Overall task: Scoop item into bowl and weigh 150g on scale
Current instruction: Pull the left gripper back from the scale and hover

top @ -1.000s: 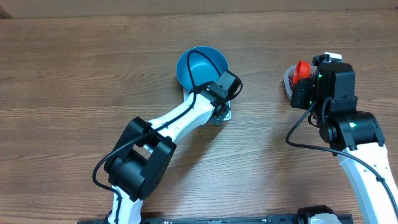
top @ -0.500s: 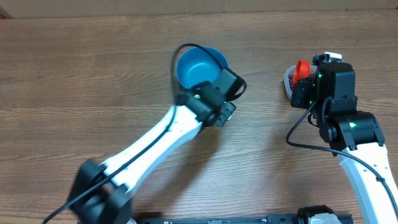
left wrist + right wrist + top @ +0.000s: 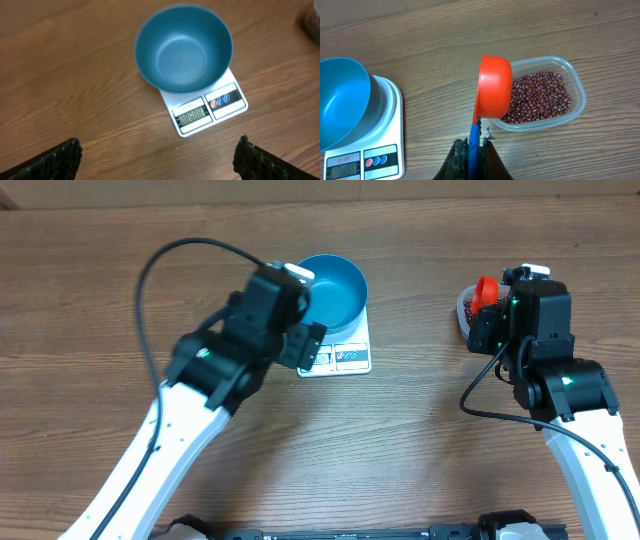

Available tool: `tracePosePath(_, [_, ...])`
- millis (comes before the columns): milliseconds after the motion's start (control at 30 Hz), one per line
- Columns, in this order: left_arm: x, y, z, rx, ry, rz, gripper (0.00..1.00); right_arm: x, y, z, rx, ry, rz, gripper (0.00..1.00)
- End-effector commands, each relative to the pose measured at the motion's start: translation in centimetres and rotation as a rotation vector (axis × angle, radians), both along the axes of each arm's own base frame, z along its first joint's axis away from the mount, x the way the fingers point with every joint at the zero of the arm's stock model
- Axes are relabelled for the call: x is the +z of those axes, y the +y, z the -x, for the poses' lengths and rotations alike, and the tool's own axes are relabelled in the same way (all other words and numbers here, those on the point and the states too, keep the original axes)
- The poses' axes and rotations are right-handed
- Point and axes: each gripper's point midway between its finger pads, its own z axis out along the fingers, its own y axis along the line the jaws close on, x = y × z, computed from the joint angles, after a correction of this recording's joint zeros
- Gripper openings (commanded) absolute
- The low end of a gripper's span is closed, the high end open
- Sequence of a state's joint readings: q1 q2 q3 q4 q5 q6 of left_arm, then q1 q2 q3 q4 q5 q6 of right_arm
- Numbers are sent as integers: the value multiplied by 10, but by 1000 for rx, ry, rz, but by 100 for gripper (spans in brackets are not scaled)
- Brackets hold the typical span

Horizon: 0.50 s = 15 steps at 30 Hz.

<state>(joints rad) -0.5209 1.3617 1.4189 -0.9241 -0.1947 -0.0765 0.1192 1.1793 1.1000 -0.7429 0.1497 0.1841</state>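
Empty blue bowl (image 3: 184, 47) sits on scale (image 3: 220, 107).
Wide-open left gripper (image 3: 157, 160); right gripper (image 3: 472, 160) clamps orange scoop (image 3: 495, 87), which could spill beans (image 3: 540, 97) crossing bench (image 3: 100, 280).

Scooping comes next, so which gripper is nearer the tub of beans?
Right. The right gripper holds the orange scoop over the tub; the open left gripper hovers by the blue bowl, far off.

readable text: none | scale (image 3: 207, 111) display: digits blurred, unreadable | label panel: illegible
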Motion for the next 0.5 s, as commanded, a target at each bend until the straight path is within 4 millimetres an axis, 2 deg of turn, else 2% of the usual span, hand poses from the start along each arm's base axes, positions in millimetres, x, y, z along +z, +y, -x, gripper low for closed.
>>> tracePosePath(0, [23,-2,7,-18,-34,86,99,12,-3,-5,-18,-34,1,3])
tracePosePath(133, [17,-9,12,-51,5,109,100,12,-3,-5,-18,-34,1,4])
tracePosePath(467, [-3,-13,5,-48,59,80,100,12,-3,-5,-18,-33,1,4])
